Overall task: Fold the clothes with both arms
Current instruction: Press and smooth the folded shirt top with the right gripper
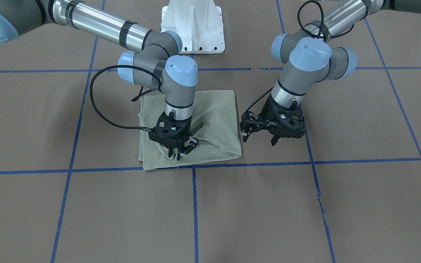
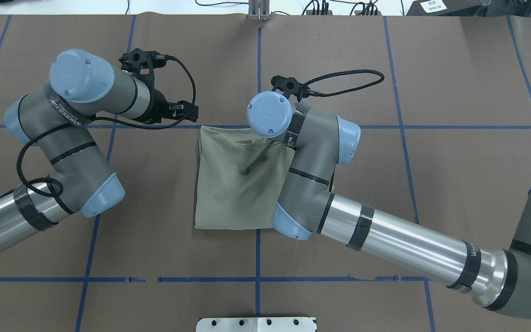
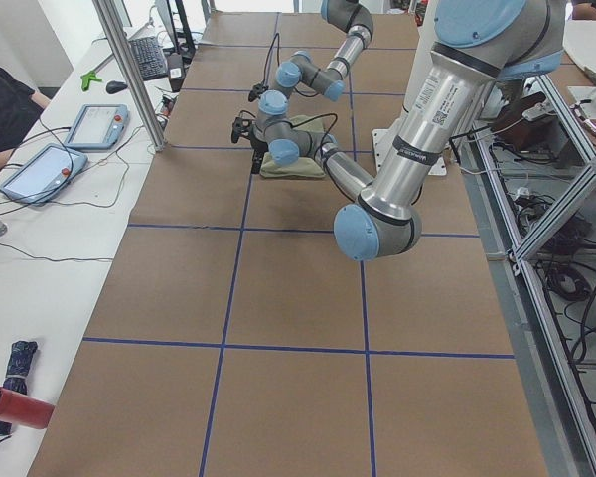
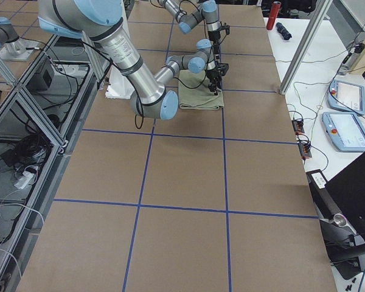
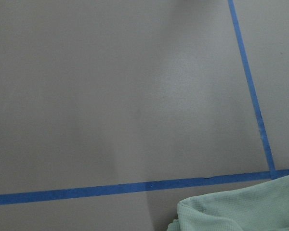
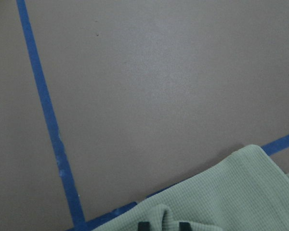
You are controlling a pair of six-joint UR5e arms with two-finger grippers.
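Shirt [image 1: 214,117] | right gripper [image 1: 179,151] closing on its edge | left gripper [image 1: 260,138] released, just beside

The shirt [image 1: 210,120] lies mid-worktop [image 1: 360,204], in front of the pedestal [image 1: 193,27], its outer edge along a tape line [image 1: 86,170]. The right claw [image 1: 181,149] is down on that outer edge. The left claw [image 1: 259,140] stands just beside the shirt's left side, over bare worktop.
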